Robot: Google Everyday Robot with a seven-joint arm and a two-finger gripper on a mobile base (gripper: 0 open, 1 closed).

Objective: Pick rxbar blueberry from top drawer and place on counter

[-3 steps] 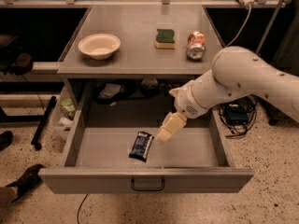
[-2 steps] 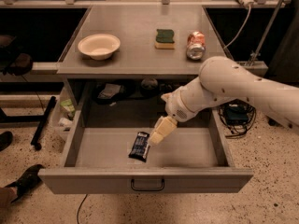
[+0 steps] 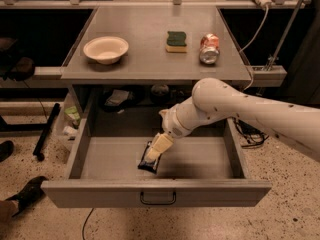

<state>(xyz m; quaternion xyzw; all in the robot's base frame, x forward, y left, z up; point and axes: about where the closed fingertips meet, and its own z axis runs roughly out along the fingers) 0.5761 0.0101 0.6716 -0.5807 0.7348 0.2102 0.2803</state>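
The rxbar blueberry (image 3: 146, 164), a dark navy bar, lies flat on the floor of the open top drawer (image 3: 100, 194), near the middle and close to the front panel. My gripper (image 3: 159, 147), cream-coloured, reaches down into the drawer from the right on the white arm (image 3: 240, 109). Its tip is over the bar's middle and hides part of it. The grey counter (image 3: 150, 19) is above the drawer.
On the counter stand a cream bowl (image 3: 105, 49) at the left, a green-and-yellow sponge (image 3: 176, 40) in the middle and a red can (image 3: 209, 48) lying at the right. The drawer front has a dark pull handle (image 3: 158, 199). Clutter sits behind the drawer and cables hang at the right.
The arm has swung left and lower into the drawer. The gripper has gone from beside the bar's right side to over its middle. The bar has not moved.
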